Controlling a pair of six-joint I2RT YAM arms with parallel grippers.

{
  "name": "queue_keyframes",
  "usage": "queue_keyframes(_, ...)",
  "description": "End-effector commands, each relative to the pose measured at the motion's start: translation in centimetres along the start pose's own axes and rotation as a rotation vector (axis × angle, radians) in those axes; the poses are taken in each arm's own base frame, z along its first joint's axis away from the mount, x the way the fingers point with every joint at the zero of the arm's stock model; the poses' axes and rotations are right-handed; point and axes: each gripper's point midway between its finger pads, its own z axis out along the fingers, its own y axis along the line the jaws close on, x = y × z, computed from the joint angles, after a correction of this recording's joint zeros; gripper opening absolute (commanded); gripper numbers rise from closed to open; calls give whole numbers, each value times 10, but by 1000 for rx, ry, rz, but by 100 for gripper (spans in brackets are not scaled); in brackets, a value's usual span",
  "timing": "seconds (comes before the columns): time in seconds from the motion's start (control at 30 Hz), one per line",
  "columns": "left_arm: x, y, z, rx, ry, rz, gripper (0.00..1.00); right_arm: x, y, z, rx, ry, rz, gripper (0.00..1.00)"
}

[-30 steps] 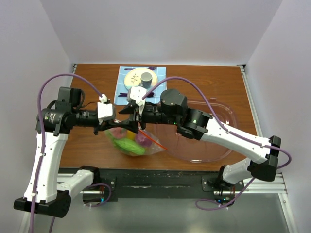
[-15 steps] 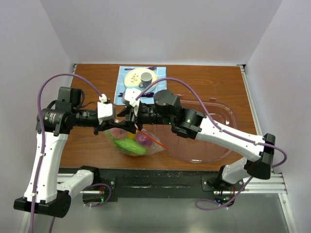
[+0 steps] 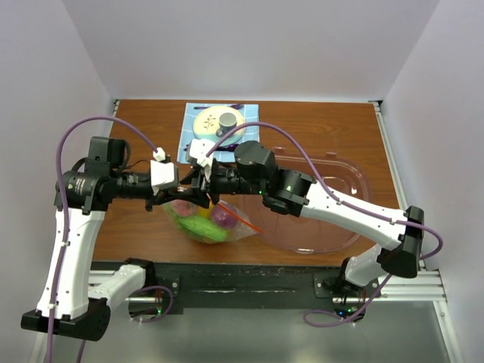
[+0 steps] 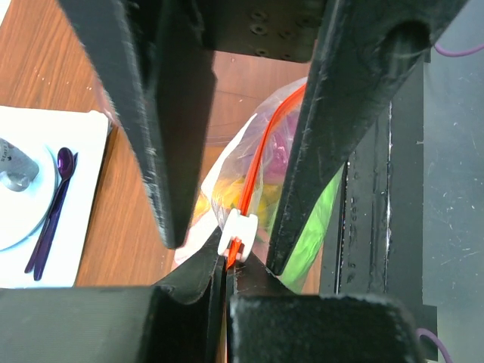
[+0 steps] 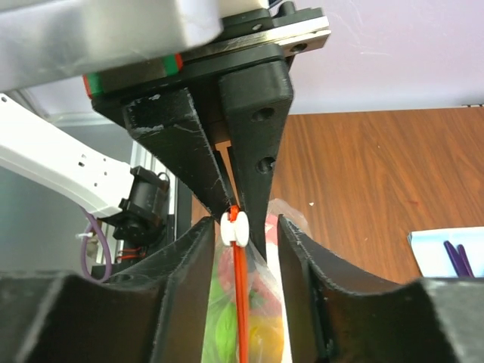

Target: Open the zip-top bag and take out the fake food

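Observation:
The zip-top bag (image 3: 215,223) hangs by its orange-red zipper strip (image 5: 242,302) above the table's near edge, with the fake food (image 3: 198,225) inside it, green, yellow and pink. My left gripper (image 4: 227,261) is shut on the end of the strip, just behind the white slider (image 4: 237,233). My right gripper (image 5: 242,227) faces it from the other side. It is open, one finger on each side of the slider (image 5: 237,228), with a small gap on both sides. In the top view both grippers meet over the bag's top edge, left (image 3: 185,195) and right (image 3: 203,189).
A large clear bowl (image 3: 333,219) lies under my right forearm. A plate with a grey cup (image 3: 227,119) and purple cutlery (image 4: 51,204) sits on a pale mat at the back. The black rail (image 3: 249,278) runs along the table's front edge.
My right gripper has slid left along the zipper up to the left gripper, and its jaws have narrowed around the slider. The left arm and the bag have stayed still.

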Motion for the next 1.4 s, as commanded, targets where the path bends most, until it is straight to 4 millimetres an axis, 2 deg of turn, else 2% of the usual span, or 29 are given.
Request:
queue_keyframes(0.0,-14,-2,-2,0,-53,42,1,-41,2,-14,6,-93,-26,49)
queue_keyframes(0.13,-14,-2,-1,2,-54,40,1,-42,3,-18,8,-94,-28,51)
queue_keyframes(0.4,-13,-3,-2,0,-51,37,1,-46,3,-21,12,-97,-38,35)
queue_keyframes(0.7,-10,-4,0,4,-48,30,1,-50,3,-26,14,-95,-52,32)
queue_keyframes(0.87,-12,-3,-1,1,-52,38,1,-44,3,-22,12,-75,-44,21)
queue_keyframes(1.07,-15,-5,-3,-4,-56,46,1,-36,-1,-19,29,-58,-37,13)
queue_keyframes(1.2,-17,-6,-4,-6,-63,53,1,-33,-5,-17,41,-48,-32,2)
queue_keyframes(1.37,-18,-6,-6,-14,-59,60,1,-22,-16,-20,84,-17,-23,0)
